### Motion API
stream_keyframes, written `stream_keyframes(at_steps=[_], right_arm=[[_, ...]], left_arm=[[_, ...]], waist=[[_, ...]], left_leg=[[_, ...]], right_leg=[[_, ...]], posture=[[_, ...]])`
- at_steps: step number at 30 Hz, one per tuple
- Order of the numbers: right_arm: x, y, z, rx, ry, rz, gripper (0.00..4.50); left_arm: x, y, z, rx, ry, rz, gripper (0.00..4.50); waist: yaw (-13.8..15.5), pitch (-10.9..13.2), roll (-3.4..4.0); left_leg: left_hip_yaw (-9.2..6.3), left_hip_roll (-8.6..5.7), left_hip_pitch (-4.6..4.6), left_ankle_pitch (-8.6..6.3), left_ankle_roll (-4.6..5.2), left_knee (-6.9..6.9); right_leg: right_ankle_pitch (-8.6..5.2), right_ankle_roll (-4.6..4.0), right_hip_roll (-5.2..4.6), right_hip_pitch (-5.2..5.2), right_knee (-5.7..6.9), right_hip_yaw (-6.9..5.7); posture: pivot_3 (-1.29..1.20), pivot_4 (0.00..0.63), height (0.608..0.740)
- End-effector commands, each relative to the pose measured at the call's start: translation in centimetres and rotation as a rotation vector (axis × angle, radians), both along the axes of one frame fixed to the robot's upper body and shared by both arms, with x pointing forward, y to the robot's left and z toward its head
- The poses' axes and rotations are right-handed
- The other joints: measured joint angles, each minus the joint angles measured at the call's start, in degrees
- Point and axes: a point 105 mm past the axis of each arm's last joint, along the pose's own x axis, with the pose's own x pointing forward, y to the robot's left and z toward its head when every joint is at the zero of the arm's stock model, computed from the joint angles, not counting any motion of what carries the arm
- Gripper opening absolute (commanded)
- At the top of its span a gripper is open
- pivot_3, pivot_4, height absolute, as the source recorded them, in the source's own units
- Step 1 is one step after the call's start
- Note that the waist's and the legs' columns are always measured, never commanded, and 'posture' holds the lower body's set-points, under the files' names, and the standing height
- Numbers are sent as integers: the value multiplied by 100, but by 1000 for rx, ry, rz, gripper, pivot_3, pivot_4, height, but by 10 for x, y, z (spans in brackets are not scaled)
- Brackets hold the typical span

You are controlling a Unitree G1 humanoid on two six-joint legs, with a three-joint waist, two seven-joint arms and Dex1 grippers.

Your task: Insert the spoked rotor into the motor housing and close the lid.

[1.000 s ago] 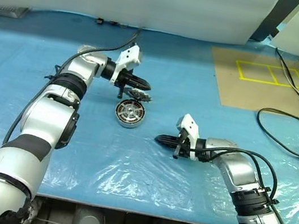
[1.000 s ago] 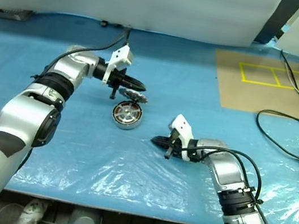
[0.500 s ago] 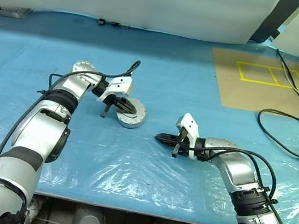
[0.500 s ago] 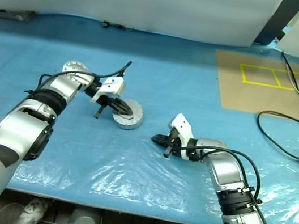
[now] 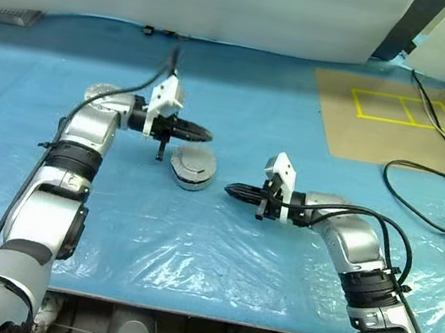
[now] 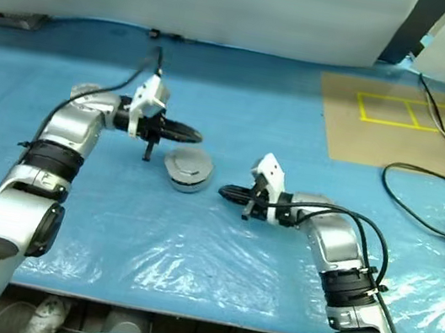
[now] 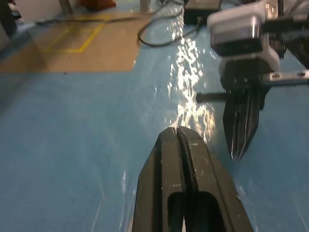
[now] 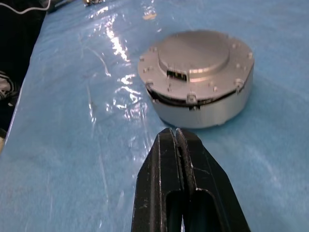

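Left gripper [image 5: 204,135] pinched closed, empty, hovering just above and behind motor housing [image 5: 191,174], pointing toward robot's right. Right gripper [image 5: 231,189] also closed, empty, pointing toward housing from its right, near but apart. Housing sits on blue plastic-covered worktop [image 5: 190,255] between both grippers. Lid [image 8: 193,50] on top of housing, silver-grey, screw heads around rim; narrow dark gap visible under lid edge on side facing right gripper. Black cables [image 5: 434,180] at worktop's right.

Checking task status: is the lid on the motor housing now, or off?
On. The lid caps the motor housing; no windings show. A dark gap along the near edge suggests incomplete seating.
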Motion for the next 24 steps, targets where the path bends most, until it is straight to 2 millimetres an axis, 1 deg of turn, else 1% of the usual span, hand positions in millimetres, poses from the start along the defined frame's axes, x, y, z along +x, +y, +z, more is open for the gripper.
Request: stream_keyframes(at_steps=[1, 4, 5, 6, 7, 10, 12, 15, 17, 18, 20, 24], right_arm=[[3, 9, 36, 53, -125, 41, 0], [13, 19, 49, 51, -170, 31, 0], [18, 22, 53, 57, -184, 15, 413], [21, 24, 54, 61, -189, 13, 592], [23, 26, 53, 62, -190, 12, 899], [34, 31, 40, 38, -175, -6, 1908], [40, 34, 36, 38, -167, -17, 2609], [50, 42, 35, 39, -166, -24, 3627], [50, 49, 33, 32, -169, 1, 4322], [50, 53, 34, 41, -169, 12, 4458], [48, 59, 36, 51, -164, 42, 4458], [35, 69, 33, 39, -136, 149, 4458]], left_arm=[[-17, 16, 33, -129, 2, 78, 60], [-21, 31, 29, -162, 3, 217, 60], [-22, 35, 27, -183, 15, 258, 0], [-23, 40, 24, -204, 28, 301, 0], [-24, 43, 20, -214, 30, 342, 0], [-29, 55, 2, -262, 71, 487, 0], [-38, 59, -7, -282, 105, 529, 0], [-46, 65, -26, -262, 130, 601, 0], [-51, 65, -32, -263, 143, 618, 0], [-53, 67, -32, -275, 148, 632, 0], [-55, 69, -32, -287, 150, 645, 0], [-60, 73, -33, -303, 161, 669, 0]], waist=[[-19, 2, 3], [-71, 4, 6], [-86, 4, 7], [-104, 4, 7], [-102, 4, 7], [-120, 4, 6], [-148, 4, 5], [-166, 4, 5], [-176, 4, 5], [-182, 4, 5], [-187, 4, 5], [-182, 4, 5]], left_leg=[[0, 0, 0, 0, 0, -1], [0, 1, 0, 0, -1, -3], [0, 1, 2, 0, -1, -3], [0, 1, 4, 0, -1, -2], [0, 2, 6, 0, -1, -1], [0, 2, 3, 0, -1, 3], [0, 3, -4, 0, -1, 3], [0, 8, -16, 0, -1, 2], [0, 9, -14, 0, -1, 1], [0, 11, -12, 0, -1, 2], [0, 11, -10, 0, 0, 2], [0, 12, -1, 1, 0, 4]], right_leg=[[0, 0, 0, -2, 0, 0], [0, 0, 1, -7, -2, -1], [0, 0, 0, -6, -1, -1], [-1, 0, 0, -6, 1, -1], [-1, -1, 0, -6, 2, -1], [-1, -1, -3, -3, -1, -3], [-1, -1, -2, -5, -2, -7], [-1, -1, 1, -19, -3, -10], [-1, -1, 2, -20, -1, -11], [-1, -2, 2, -20, -1, -11], [-4, -6, 2, -19, 1, -11], [-6, -10, 1, -19, 0, -12]], posture=[[0, 150, 740], [0, 150, 740], [0, 150, 740], [0, 150, 740], [0, 150, 740], [0, 150, 740], [0, 150, 740], [0, 150, 740], [0, 150, 740], [0, 150, 740], [0, 150, 740], [0, 150, 740]])
